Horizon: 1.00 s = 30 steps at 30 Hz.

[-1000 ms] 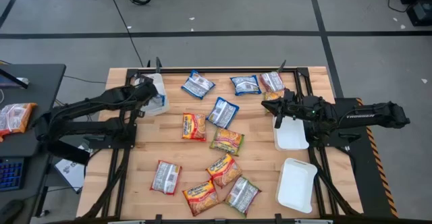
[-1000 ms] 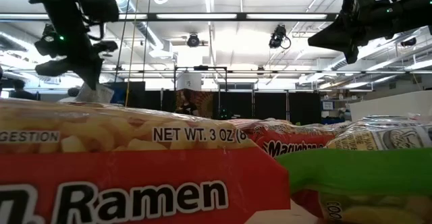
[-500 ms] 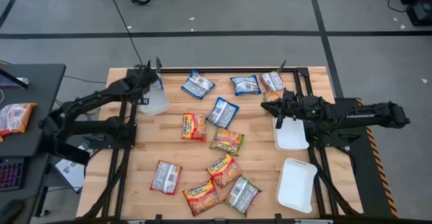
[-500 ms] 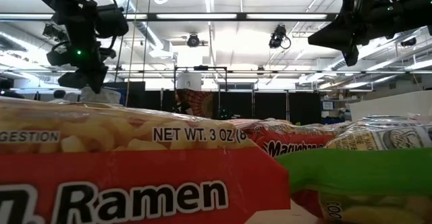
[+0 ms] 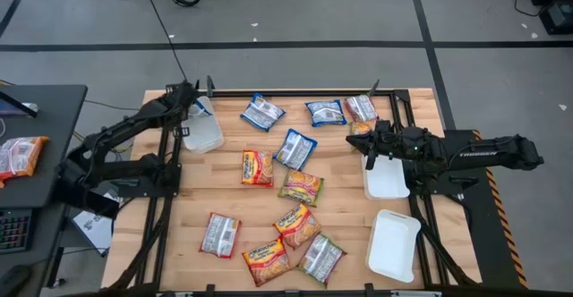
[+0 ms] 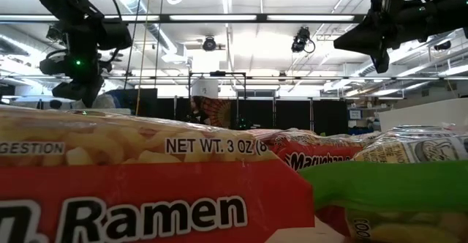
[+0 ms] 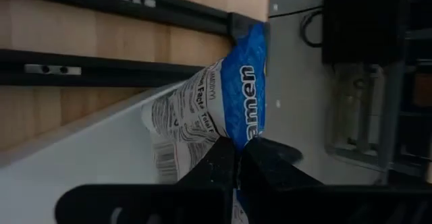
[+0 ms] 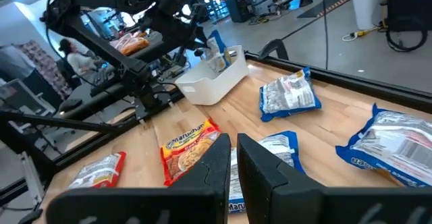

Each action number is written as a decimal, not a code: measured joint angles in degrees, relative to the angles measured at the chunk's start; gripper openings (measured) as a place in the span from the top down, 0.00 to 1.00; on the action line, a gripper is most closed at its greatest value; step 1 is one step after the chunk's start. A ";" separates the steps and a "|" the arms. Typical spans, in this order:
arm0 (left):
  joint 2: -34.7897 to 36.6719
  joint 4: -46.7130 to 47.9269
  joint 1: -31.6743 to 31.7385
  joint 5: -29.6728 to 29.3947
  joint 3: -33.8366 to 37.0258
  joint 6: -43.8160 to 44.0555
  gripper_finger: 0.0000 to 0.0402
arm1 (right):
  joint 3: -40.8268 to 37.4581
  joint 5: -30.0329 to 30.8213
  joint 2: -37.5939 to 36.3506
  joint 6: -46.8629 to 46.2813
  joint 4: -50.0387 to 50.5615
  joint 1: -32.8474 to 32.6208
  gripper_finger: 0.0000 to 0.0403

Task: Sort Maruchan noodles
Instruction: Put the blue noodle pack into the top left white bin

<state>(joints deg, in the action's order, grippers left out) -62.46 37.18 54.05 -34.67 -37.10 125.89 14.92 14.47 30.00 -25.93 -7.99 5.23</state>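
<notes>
High view shows the left gripper (image 5: 190, 103) at the table's far left corner, over the far end of the left white tray (image 5: 208, 138). The left wrist view shows its fingers clamped on the lower edge of a blue-white Maruchan packet (image 7: 229, 96), which sticks up past the tray wall with the table rail and the bare floor just behind it.

The main risk is the drop. The hold is only a pinch on one edge, and the packet hangs near the tray's outer wall. If it is let go there, it could tip over the wall and slide off the table, or end up leaning on the rim instead of lying flat in the tray.

The right gripper (image 5: 367, 147) waits above the far end of the farther right-hand tray (image 5: 390, 182). Its fingers are close together with nothing between them. An orange packet (image 5: 360, 127) lies partly hidden beside it and could be nudged if that arm moves.

- **Blue-white packets:** four, made up of the held one and three loose ones (image 5: 262, 112) (image 5: 326, 112) (image 5: 295, 148).
- **Red/orange-yellow packets:** three are clear (image 5: 257, 166) (image 5: 297, 224) (image 5: 266, 259), and the half-hidden one makes four.
- **Green packets:** two (image 5: 302, 187) (image 5: 322, 258).
- **Pinkish-silver packets:** two (image 5: 361, 107) (image 5: 220, 234).
- **White trays:** three, the third being (image 5: 394, 243).
</notes>
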 joint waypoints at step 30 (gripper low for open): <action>-8.02 -17.32 -0.49 6.09 0.00 -10.88 0.65 | 0.00 2.52 0.00 -1.11 -0.07 -1.60 0.89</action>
<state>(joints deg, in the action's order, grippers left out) -70.48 19.86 53.56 -28.58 -37.10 115.01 14.92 16.99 30.00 -27.04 -8.05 3.64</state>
